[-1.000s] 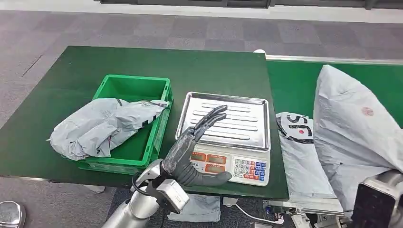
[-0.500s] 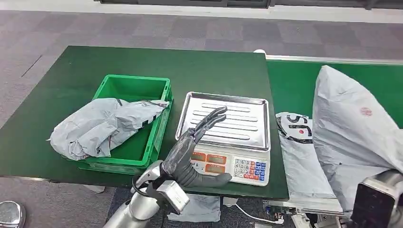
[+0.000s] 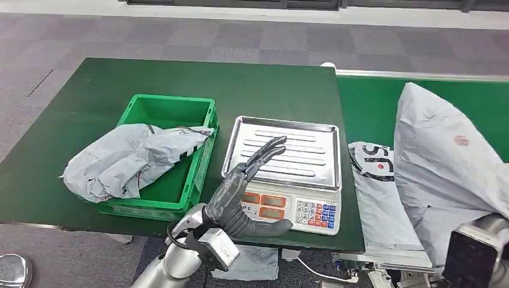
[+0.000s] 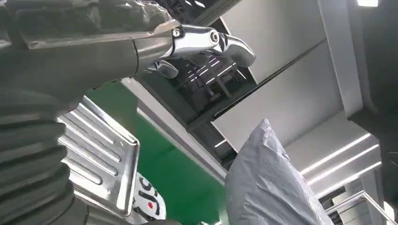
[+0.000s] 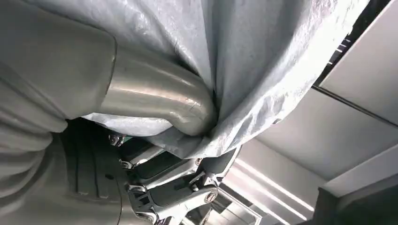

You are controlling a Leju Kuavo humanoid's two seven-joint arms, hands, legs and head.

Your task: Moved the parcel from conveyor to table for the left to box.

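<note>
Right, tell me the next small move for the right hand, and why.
Probably carry the large grey plastic parcel leftward and set it on the silver scale tray. The right hand grips the parcel's fabric and holds it over the green conveyor belt, while the left hand hovers open above the tray's near edge, which carries no parcel.

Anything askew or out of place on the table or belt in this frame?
Yes. The grey parcel meant for the green crate is only partly inside it: it drapes over the crate's left and near rim, part of it resting on the table. Also, the left hand hovers open over the scale, holding nothing.
</note>
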